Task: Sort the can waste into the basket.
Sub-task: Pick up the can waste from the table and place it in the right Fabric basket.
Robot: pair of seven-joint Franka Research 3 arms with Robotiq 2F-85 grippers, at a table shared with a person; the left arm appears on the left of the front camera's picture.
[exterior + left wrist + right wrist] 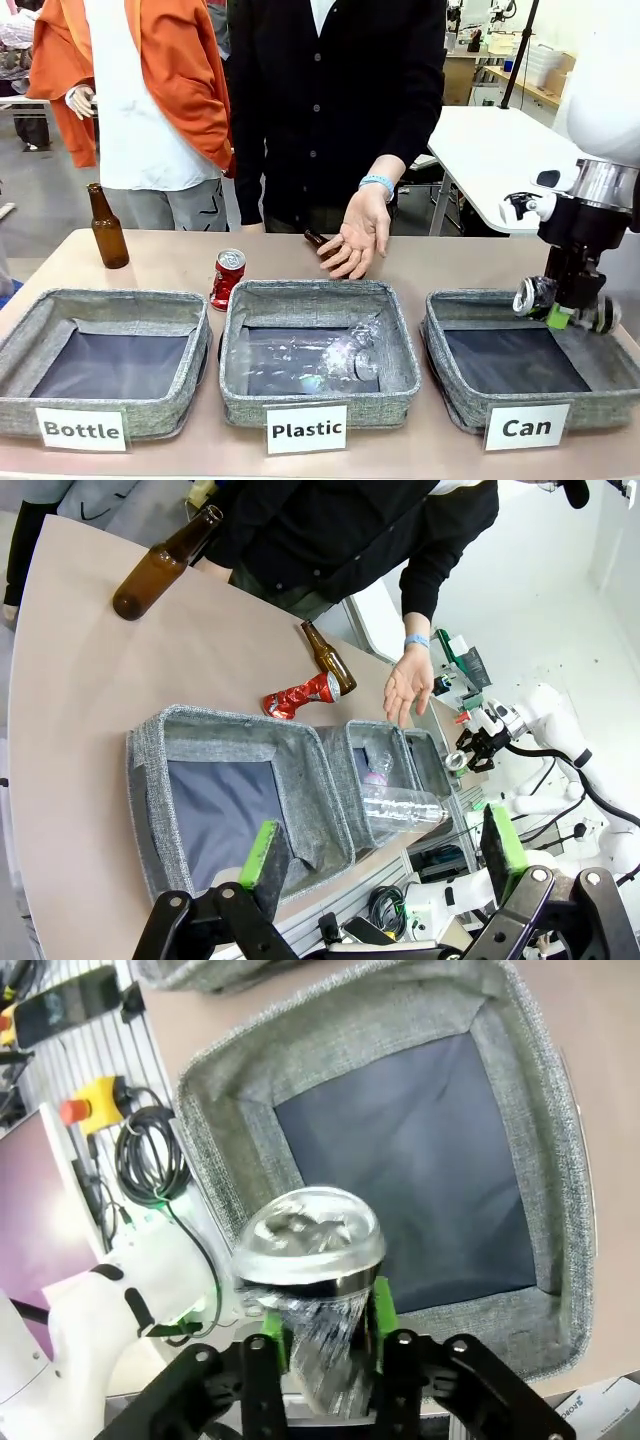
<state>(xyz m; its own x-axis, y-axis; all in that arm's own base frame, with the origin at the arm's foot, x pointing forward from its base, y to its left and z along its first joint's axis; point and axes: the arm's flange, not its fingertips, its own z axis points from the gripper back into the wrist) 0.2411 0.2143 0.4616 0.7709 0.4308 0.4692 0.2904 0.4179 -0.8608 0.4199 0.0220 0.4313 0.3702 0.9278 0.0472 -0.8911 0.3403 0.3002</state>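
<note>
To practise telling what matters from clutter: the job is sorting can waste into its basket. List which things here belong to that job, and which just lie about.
Belong to the job:
dented can, held in the right tool
red can
Can basket

Just lying about:
upright brown bottle
lying brown bottle
Plastic basket with a clear plastic bottle
Bottle basket
</note>
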